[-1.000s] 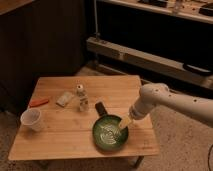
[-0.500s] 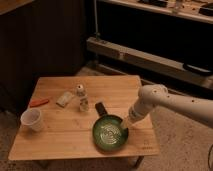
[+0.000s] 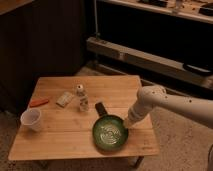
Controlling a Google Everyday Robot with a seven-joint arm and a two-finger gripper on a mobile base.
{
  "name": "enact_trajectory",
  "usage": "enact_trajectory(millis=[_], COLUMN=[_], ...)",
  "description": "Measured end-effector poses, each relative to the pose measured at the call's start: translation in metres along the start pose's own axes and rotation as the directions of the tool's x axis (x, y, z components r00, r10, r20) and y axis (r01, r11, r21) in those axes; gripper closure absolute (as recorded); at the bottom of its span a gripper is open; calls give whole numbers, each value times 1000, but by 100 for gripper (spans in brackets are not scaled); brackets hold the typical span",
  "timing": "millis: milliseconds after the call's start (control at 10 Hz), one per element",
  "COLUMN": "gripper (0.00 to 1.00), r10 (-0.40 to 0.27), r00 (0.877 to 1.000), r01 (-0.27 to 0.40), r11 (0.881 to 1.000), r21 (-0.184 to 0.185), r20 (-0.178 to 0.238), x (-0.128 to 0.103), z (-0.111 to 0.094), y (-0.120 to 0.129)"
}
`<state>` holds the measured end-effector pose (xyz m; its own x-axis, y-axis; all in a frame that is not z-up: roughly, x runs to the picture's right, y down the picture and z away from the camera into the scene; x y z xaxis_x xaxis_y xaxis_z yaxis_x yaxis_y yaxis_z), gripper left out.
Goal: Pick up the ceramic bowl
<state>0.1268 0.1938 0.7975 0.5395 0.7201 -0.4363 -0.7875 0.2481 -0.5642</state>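
The ceramic bowl (image 3: 110, 133) lies near the bench's (image 3: 60, 142) front right corner. The tool (image 3: 128, 123) is at its right rim; I cannot tell its grip.

Your tool (image 3: 129, 122) sits at the right rim of the bowl (image 3: 110, 134), and the white arm (image 3: 165, 102) fills that side. Just behind the bowl, a small black object (image 3: 100, 108) crowds the far rim. To the bowl's left you have bare desk (image 3: 60, 137) as far as the white cup (image 3: 31, 120) near the left edge. Two small containers (image 3: 83, 103), a pale packet (image 3: 64, 99) and an orange thing (image 3: 39, 102) stand further back, well apart from the bowl.
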Motion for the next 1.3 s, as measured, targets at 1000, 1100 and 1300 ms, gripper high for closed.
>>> enact_trajectory(millis=[1000, 1100, 1300], gripper=[20, 20, 20], r10=[-49, -57, -70], r00=[996, 996, 994], r01=[29, 36, 47], r11=[966, 967, 969], r21=[-259, -253, -244], r20=[-73, -75, -87], x=[0, 0, 0], z=[15, 15, 17], y=[1, 2, 5])
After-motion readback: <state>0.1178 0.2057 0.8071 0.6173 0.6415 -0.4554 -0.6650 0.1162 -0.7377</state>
